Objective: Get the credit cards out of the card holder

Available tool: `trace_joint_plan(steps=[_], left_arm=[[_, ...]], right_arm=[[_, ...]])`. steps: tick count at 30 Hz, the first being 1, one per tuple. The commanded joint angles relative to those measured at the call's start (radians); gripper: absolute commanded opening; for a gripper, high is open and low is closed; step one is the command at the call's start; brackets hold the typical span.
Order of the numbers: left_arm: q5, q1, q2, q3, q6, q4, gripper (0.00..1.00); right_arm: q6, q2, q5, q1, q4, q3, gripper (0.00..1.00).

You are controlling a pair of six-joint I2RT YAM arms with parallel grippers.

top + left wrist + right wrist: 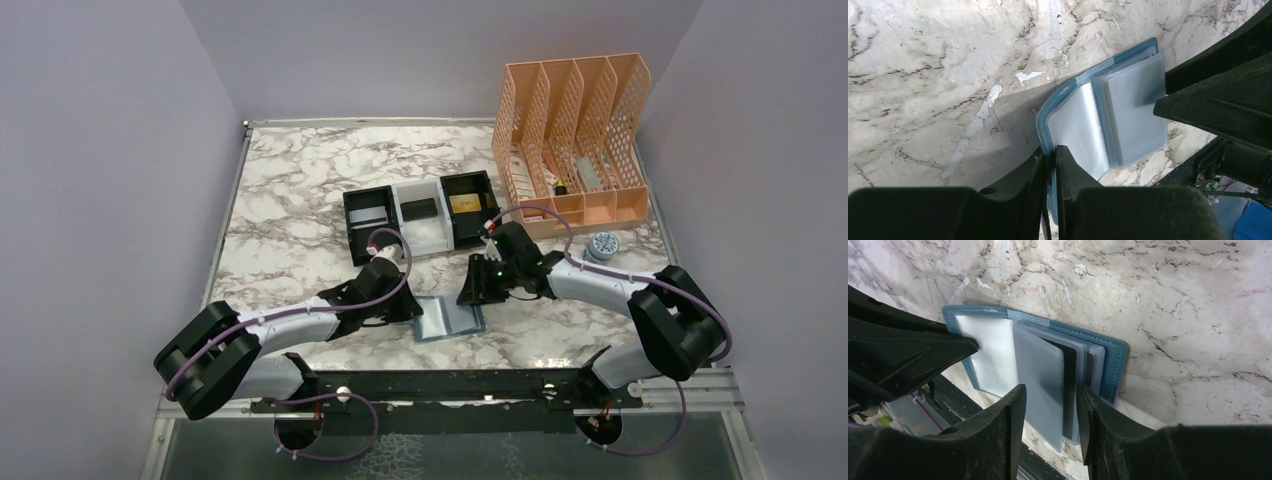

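Observation:
The blue card holder lies open on the marble table between my two grippers. My left gripper is shut on its teal left edge, and the card holder's pale inner panels spread to the right. My right gripper is open and its jaws straddle a grey sleeve and a black credit card sticking out of the card holder's right panel. A silvery card, a black card and a gold card lie in the tray behind.
The black-and-white three-compartment tray stands just behind the grippers. A peach mesh file organizer stands at the back right, with a small round blue object in front of it. The table's near edge is close below the card holder.

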Motion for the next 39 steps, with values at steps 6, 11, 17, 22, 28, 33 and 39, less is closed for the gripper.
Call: trace_joint_plan(steps=[6,11,17,22,28,33,39], left_arm=[[0.025,-0.003,0.032,0.009,0.023,0.009,0.10],[0.030,-0.003,0.045,0.016,0.024,0.012,0.08],[0.027,-0.003,0.048,0.026,0.031,0.004,0.08],[0.030,-0.003,0.055,0.031,0.031,0.006,0.08],[0.031,-0.002,0.058,0.034,0.033,0.006,0.08],[0.032,-0.003,0.059,0.035,0.031,0.005,0.08],[0.033,-0.003,0.061,0.039,0.033,0.004,0.08]], right_arm=[[-0.048,-0.019,-0.053,0.005,0.025,0.010,0.39],[-0.065,-0.038,-0.074,0.004,0.012,0.017,0.39],[-0.092,-0.044,-0.079,0.005,-0.024,0.037,0.40],[-0.105,-0.042,-0.089,0.005,-0.038,0.048,0.42],[-0.106,-0.045,-0.083,0.005,-0.055,0.059,0.48],[-0.108,-0.051,-0.103,0.005,-0.052,0.061,0.53],[-0.104,-0.053,-0.109,0.005,-0.061,0.066,0.56]])
